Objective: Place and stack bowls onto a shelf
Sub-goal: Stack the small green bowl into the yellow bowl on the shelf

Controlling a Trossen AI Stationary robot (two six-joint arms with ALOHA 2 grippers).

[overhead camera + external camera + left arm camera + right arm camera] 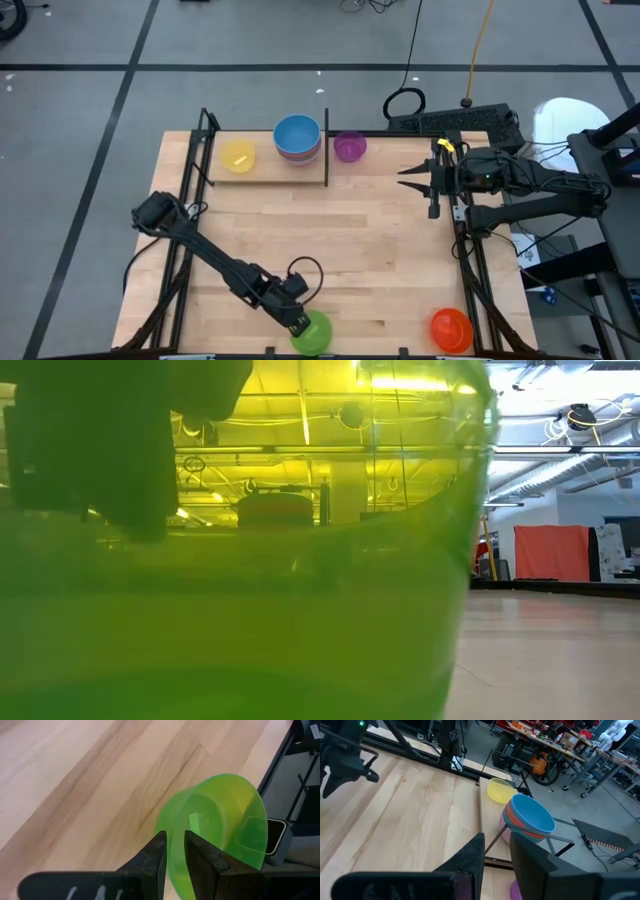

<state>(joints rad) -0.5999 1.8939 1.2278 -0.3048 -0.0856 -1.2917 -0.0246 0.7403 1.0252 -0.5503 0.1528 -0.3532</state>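
1. The green bowl (pixel 313 333) sits at the table's near edge, upright, its wall between the left gripper (pixel 174 851) fingers, which stand narrow around it.
2. The low view shows green plastic filling most of the frame; the high view places the bowl left of the orange bowl (pixel 451 328).
3. On the shelf (pixel 265 168) lie a yellow bowl (pixel 238 156) and a stack topped by the blue bowl (pixel 297 134); the purple bowl (pixel 349 146) sits just beside it.
4. The right gripper (pixel 408 176) hovers empty near the table's right side, fingers slightly parted.
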